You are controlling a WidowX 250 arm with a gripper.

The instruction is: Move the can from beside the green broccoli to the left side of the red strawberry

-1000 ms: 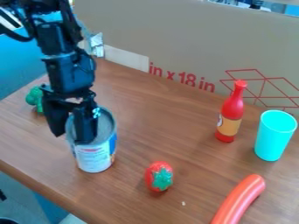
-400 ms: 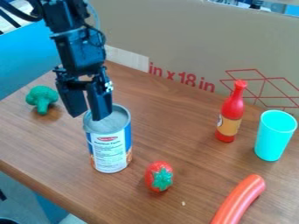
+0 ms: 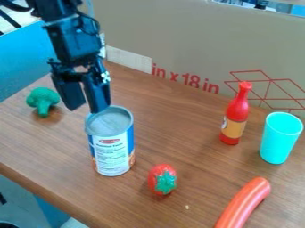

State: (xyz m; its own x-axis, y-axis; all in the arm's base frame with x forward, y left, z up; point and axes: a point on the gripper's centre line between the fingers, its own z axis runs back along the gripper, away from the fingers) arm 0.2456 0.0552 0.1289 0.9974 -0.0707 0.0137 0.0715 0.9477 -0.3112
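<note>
From here I see the black gripper [image 3: 87, 108], jaws parted and empty, just by the rim of the food can [image 3: 112, 149], which stands upright on the wooden table [image 3: 173, 138], its handling seemingly done, perhaps only the arm left to clear
</note>
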